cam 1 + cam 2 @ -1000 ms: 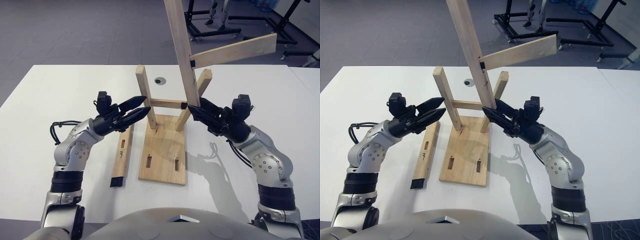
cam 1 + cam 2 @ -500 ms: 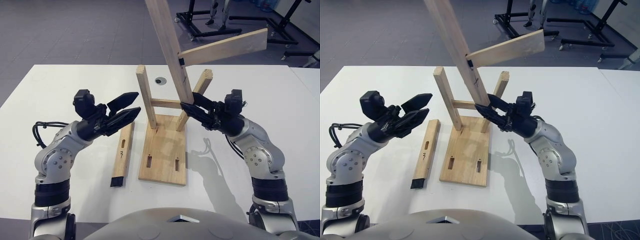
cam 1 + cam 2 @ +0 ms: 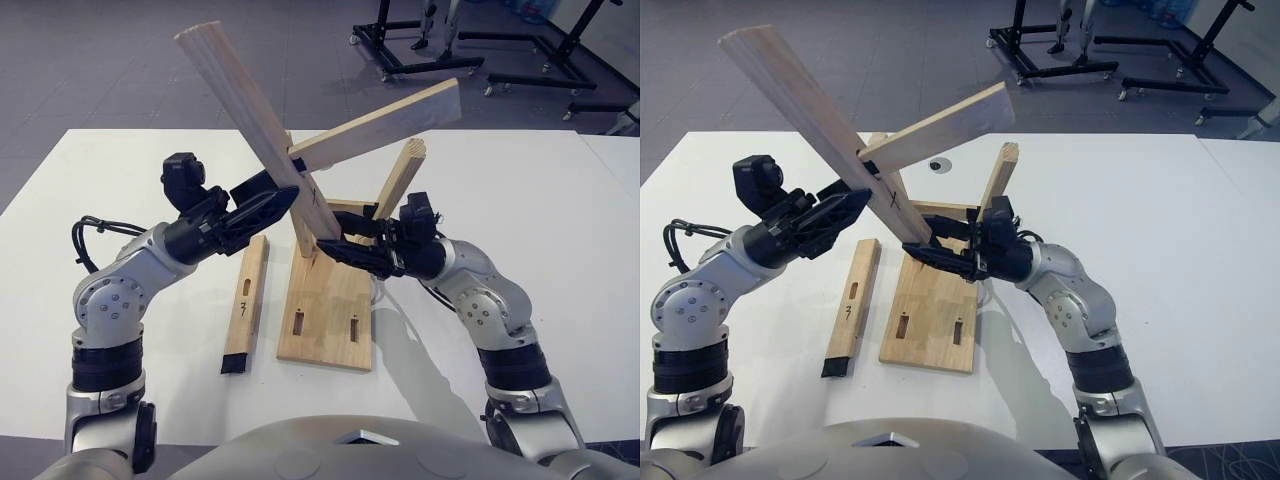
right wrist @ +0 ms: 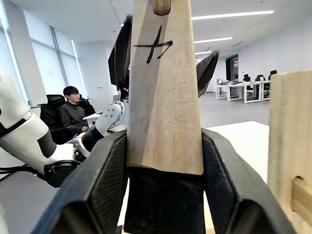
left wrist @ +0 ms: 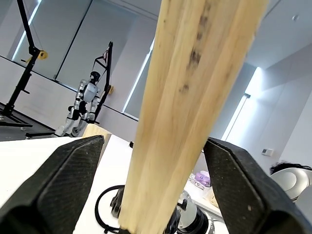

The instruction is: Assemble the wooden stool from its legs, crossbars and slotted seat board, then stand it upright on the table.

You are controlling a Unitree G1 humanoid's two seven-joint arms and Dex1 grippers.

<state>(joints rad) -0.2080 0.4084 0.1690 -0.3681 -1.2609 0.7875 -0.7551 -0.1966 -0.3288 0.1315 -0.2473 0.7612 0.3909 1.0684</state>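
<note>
A pale rectangular slotted wooden seat board [image 3: 325, 320] lies flat on the white bench [image 3: 120, 180]. Two upright wooden legs stand at its far end. The right upright leg [image 3: 405, 175] leans slightly outward, and the left upright leg [image 3: 878, 137] is mostly hidden. A short wooden rung [image 3: 945, 210] joins them. Over the board, the right gripper [image 3: 335, 248] has its fingers [image 4: 105, 185] clenched on the black-capped lower end of a long pale wooden leg [image 3: 235, 95]. This leg is tilted steeply up and toward the robot's left. A flat wooden crossbar [image 3: 385, 120] is fixed to it partway along and juts up to the right. The left gripper [image 3: 285, 197] sits at the middle of the same leg, just below that joint. Its fingers [image 5: 73, 185] are spread either side of the wood, and the left wrist view shows a gap on at least one side, so they look released rather than gripping. Left of the seat board and parallel to it, a loose slotted wooden leg [image 3: 246, 300] lies on the bench, black cap toward the robot.
</note>
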